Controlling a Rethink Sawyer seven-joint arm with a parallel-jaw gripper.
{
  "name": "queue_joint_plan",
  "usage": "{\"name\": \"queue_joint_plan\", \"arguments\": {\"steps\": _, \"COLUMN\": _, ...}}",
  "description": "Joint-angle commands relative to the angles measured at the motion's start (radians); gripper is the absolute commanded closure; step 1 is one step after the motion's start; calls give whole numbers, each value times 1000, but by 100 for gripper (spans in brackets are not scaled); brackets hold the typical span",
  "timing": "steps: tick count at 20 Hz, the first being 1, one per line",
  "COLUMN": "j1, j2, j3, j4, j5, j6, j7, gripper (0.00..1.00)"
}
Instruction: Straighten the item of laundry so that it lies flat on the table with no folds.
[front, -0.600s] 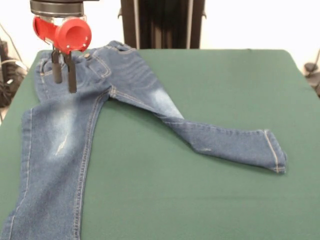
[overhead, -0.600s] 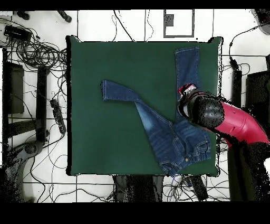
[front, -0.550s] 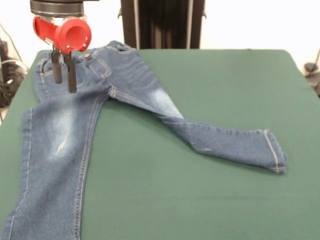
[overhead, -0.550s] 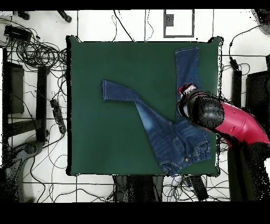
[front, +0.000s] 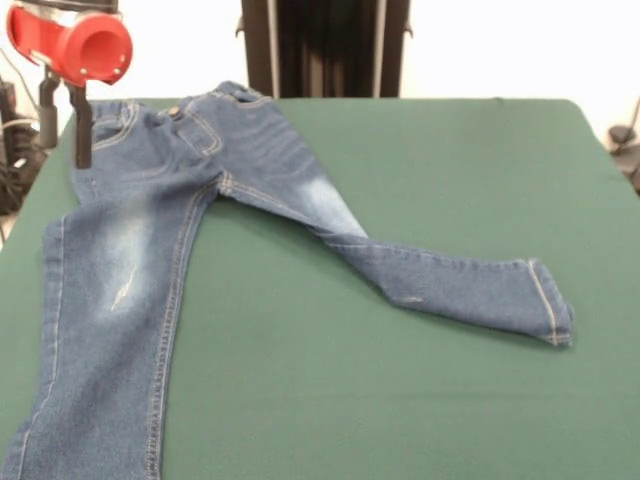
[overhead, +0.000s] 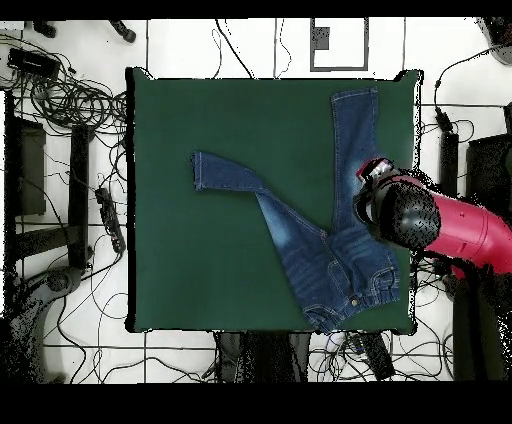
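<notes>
The item of laundry, a pair of blue jeans (front: 180, 200), lies on the green table (front: 450, 180) with its waistband at the far left. One leg runs down to the picture's bottom edge. The other splays right, bent at the knee, its hem (front: 550, 305) slightly turned. My gripper (front: 66, 152) hangs open and empty above the waistband's left end, near the table's left edge. In the overhead view the jeans (overhead: 320, 250) spread in a V, and the red arm (overhead: 460, 230) covers the gripper at the table's (overhead: 200, 260) right side.
A black stand (front: 320, 45) rises behind the table's far edge. Cables (overhead: 70, 100) and dark equipment lie on the floor round the table. The left leg of the jeans reaches the table's near left corner (front: 20, 450).
The gripper has moved left and slightly up in the front view, from over the waist to the waistband's left end. The jeans have not moved.
</notes>
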Motion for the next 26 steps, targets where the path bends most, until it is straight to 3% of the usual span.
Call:
{"name": "queue_joint_plan", "arguments": {"steps": 1, "j1": 76, "j2": 31, "j3": 72, "j4": 49, "j5": -76, "j6": 100, "j7": -132, "gripper": 0}}
{"name": "queue_joint_plan", "arguments": {"steps": 4, "j1": 101, "j2": 34, "j3": 66, "j4": 54, "j5": -87, "j6": 92, "j7": -100, "gripper": 0}}
{"name": "queue_joint_plan", "arguments": {"steps": 9, "j1": 86, "j2": 59, "j3": 128, "j4": 86, "j5": -67, "j6": 133, "j7": -146, "gripper": 0}}
{"name": "queue_joint_plan", "arguments": {"steps": 20, "j1": 148, "j2": 106, "j3": 132, "j4": 106, "j5": -57, "j6": 75, "j7": -78, "gripper": 0}}
{"name": "queue_joint_plan", "arguments": {"steps": 26, "j1": 216, "j2": 140, "j3": 89, "j4": 91, "j5": -61, "j6": 41, "j7": -9, "gripper": 0}}
